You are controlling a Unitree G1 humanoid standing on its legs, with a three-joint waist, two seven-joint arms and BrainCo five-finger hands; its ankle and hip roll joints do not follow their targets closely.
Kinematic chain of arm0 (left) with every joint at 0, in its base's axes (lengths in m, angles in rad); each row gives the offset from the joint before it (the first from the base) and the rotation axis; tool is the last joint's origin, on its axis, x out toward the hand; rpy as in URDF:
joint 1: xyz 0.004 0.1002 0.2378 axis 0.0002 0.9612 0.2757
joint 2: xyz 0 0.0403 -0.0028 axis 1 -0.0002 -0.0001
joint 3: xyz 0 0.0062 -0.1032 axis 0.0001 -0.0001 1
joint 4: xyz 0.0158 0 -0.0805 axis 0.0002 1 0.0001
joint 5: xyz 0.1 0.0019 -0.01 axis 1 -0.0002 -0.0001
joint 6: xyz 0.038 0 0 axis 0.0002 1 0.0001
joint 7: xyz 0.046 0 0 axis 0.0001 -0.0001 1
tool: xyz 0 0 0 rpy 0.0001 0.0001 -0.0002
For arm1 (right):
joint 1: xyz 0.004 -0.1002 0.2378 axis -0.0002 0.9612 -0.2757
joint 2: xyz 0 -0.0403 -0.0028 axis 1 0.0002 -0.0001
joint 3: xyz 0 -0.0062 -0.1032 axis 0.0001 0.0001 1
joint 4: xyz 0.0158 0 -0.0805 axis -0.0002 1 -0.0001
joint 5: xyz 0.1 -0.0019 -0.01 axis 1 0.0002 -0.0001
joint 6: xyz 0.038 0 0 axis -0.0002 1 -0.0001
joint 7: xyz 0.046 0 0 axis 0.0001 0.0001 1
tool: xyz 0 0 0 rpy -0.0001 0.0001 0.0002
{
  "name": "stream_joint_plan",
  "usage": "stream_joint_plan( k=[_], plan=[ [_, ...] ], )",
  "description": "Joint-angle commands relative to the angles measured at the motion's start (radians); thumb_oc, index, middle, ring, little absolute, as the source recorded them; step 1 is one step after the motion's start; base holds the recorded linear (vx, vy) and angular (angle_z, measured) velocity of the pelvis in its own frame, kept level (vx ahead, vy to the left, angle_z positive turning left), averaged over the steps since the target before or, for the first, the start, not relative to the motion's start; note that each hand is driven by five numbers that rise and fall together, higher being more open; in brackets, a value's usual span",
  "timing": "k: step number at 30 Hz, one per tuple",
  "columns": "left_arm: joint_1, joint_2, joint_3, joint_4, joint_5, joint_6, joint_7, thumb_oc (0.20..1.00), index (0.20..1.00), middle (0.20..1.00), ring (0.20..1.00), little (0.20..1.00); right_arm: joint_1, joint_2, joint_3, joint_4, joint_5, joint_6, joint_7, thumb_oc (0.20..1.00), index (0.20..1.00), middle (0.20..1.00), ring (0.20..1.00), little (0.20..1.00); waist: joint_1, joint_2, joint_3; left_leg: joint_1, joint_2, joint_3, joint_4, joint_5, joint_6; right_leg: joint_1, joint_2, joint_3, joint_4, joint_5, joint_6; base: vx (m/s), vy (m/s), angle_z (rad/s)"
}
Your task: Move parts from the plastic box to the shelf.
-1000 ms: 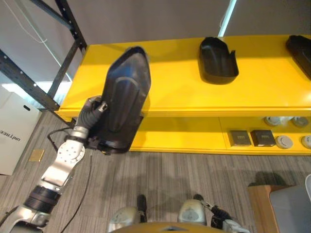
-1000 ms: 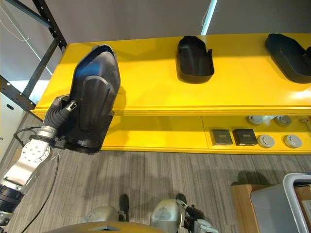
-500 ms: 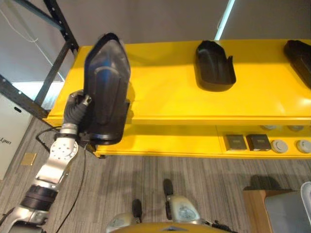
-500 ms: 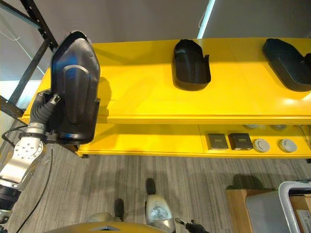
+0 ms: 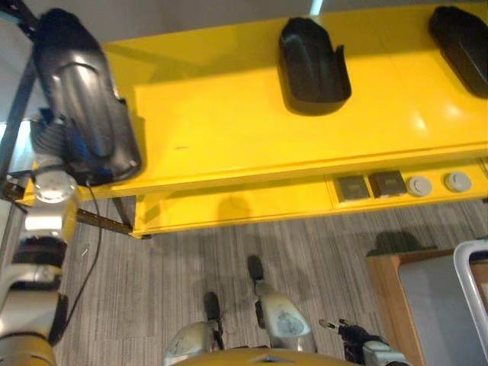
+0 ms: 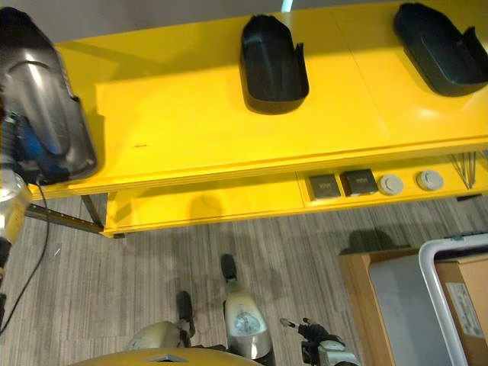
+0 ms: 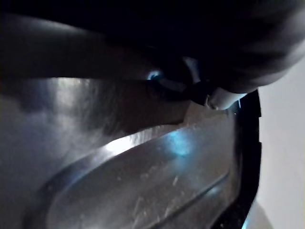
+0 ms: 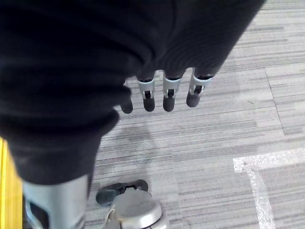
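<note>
A large black moulded part (image 5: 80, 95) hangs over the left end of the yellow shelf (image 5: 229, 122). My left hand (image 5: 47, 136) is at its left side, shut on its left edge. In the left wrist view the part's glossy inner face (image 7: 143, 181) is right against the hand. Two similar black parts lie on the shelf top, one in the middle (image 5: 313, 65) and one at the far right (image 5: 461, 38). My right hand (image 8: 170, 90) hangs low over the floor, its fingers straight and holding nothing.
The lower shelf holds two dark square pieces (image 5: 370, 185) and two round grey discs (image 5: 438, 183). A grey plastic box with a white rim (image 6: 457, 293) sits on a wooden stand (image 5: 381, 290) at the lower right. A black rack upright (image 5: 11, 15) stands at the left end.
The camera has shifted. My left arm has carried the black part left and farther in, from before the shelf's front edge to over its left end.
</note>
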Motion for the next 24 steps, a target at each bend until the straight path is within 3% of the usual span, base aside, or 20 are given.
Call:
stream_joint_plan(
  k=[1, 8, 12, 18, 19, 20, 24],
  plan=[
    [-0.132, 0.084, -0.023, 0.016, -0.078, 0.001, -0.050, 0.200, 0.200, 0.200, 0.200, 0.200, -0.011, -0.031, 0.046, 0.023, 0.042, 0.011, 0.017, 1.000, 1.000, 1.000, 1.000, 1.000, -0.029, -0.002, 0.002, -0.093, -0.024, 0.030, 0.062, -0.078, 0.078, -0.026, -0.012, 0.021, 0.126, -0.153, 0.046, 0.01, -0.027, -0.24],
    [-0.277, 0.140, -0.135, 0.174, -0.130, 0.156, -0.208, 0.200, 0.200, 0.200, 0.200, 0.200, -0.038, -0.035, 0.065, 0.002, 0.065, 0.030, 0.018, 1.000, 1.000, 1.000, 1.000, 1.000, -0.045, -0.001, 0.048, -0.132, -0.016, 0.044, 0.059, -0.064, 0.076, -0.055, -0.013, 0.034, 0.122, -0.150, 0.045, 0.01, -0.020, -0.14],
    [-0.319, 0.132, -0.177, 0.221, -0.156, 0.235, -0.319, 0.200, 0.200, 0.200, 0.200, 0.200, -0.055, -0.035, 0.072, -0.013, 0.074, 0.030, 0.020, 1.000, 1.000, 1.000, 1.000, 1.000, -0.052, 0.005, 0.079, -0.150, -0.014, 0.051, 0.044, -0.047, 0.065, -0.062, -0.004, 0.032, 0.103, -0.148, 0.037, 0.01, -0.005, -0.07],
    [-0.322, 0.113, -0.188, 0.262, -0.140, 0.245, -0.363, 0.200, 0.200, 0.200, 0.200, 0.200, -0.074, -0.040, 0.080, -0.019, 0.083, 0.027, 0.015, 1.000, 1.000, 1.000, 1.000, 1.000, -0.057, 0.008, 0.089, -0.161, -0.009, 0.065, 0.050, -0.039, 0.054, -0.050, 0.002, 0.032, 0.081, -0.148, 0.026, 0.01, 0.005, -0.08],
    [-0.325, 0.112, -0.191, 0.267, -0.145, 0.246, -0.366, 0.310, 0.310, 0.310, 0.310, 0.310, -0.077, -0.043, 0.080, -0.018, 0.087, 0.025, 0.015, 1.000, 1.000, 1.000, 1.000, 1.000, -0.057, 0.008, 0.090, -0.161, -0.008, 0.066, 0.052, -0.039, 0.053, -0.048, 0.002, 0.032, 0.080, -0.149, 0.025, 0.02, 0.005, -0.04],
    [-0.327, 0.110, -0.192, 0.272, -0.149, 0.250, -0.367, 1.000, 1.000, 1.000, 1.000, 1.000, -0.079, -0.044, 0.082, -0.018, 0.090, 0.027, 0.013, 1.000, 1.000, 1.000, 1.000, 1.000, -0.058, 0.008, 0.090, -0.161, -0.007, 0.067, 0.053, -0.039, 0.053, -0.046, 0.003, 0.032, 0.078, -0.150, 0.024, 0.00, 0.000, 0.00],
    [-0.326, 0.110, -0.187, 0.277, -0.167, 0.282, -0.309, 1.000, 1.000, 1.000, 1.000, 1.000, -0.075, -0.051, 0.079, -0.015, 0.083, 0.031, 0.019, 1.000, 1.000, 1.000, 1.000, 1.000, -0.057, 0.009, 0.085, -0.158, -0.005, 0.066, 0.058, -0.038, 0.048, -0.030, 0.005, 0.029, 0.070, -0.154, 0.019, 0.00, 0.000, 0.00]
  ],
)
